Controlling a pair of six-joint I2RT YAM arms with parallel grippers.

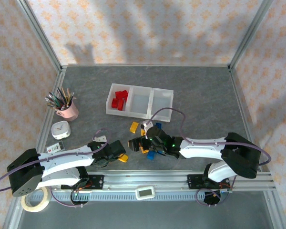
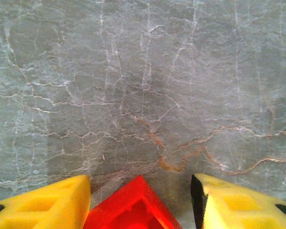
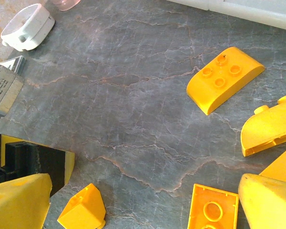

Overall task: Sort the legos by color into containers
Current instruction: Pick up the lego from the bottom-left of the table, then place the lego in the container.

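left gripper (image 2: 140,179): jaws straddle red lego (image 2: 133,210), hold uncertain; centre it, close squarely, carry to red compartment (image 1: 109,101).

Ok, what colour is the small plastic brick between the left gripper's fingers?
Red. The small red plastic brick shows best in the left wrist view.

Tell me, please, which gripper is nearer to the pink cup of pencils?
Left. The left gripper sits to the near-right of the pink cup; the right gripper lies farther right, beyond the left one.
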